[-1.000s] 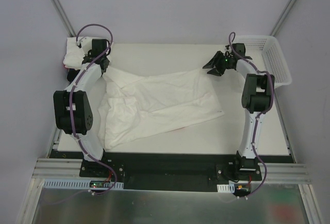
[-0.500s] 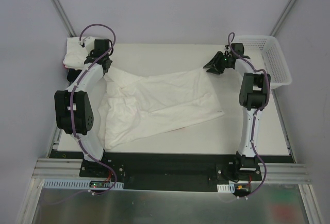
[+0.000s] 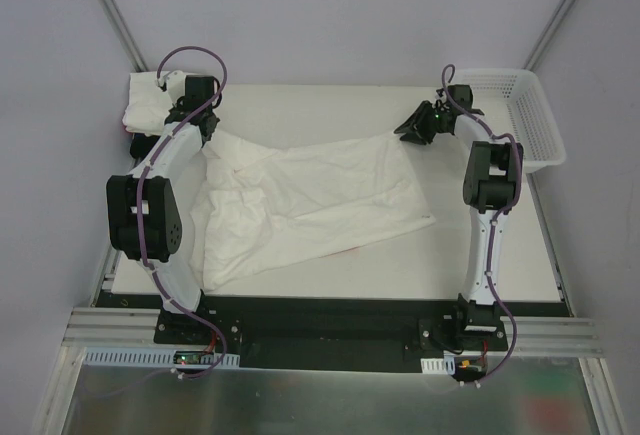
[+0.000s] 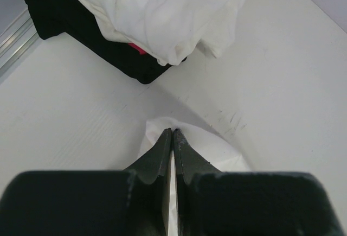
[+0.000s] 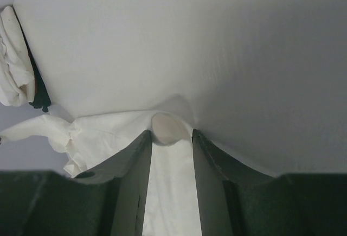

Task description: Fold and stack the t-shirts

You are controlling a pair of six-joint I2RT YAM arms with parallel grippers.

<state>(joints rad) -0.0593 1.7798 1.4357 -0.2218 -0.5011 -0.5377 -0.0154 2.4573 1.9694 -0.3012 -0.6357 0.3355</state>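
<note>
Top external view: a white t-shirt (image 3: 320, 200) is spread, crumpled, across the table (image 3: 500, 255). Its far-left corner is pinched in the closed left gripper (image 4: 172, 134). Its far-right edge is straddled by the right gripper (image 5: 169, 133), jaws apart. Other shirts (image 3: 148, 107) are piled far left.

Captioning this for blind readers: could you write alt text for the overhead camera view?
A rumpled white t-shirt lies spread across a white table, the left gripper pinching its far-left corner and the right gripper open astride its far-right corner. A heap of shirts sits far left, a white mesh basket far right.
</note>
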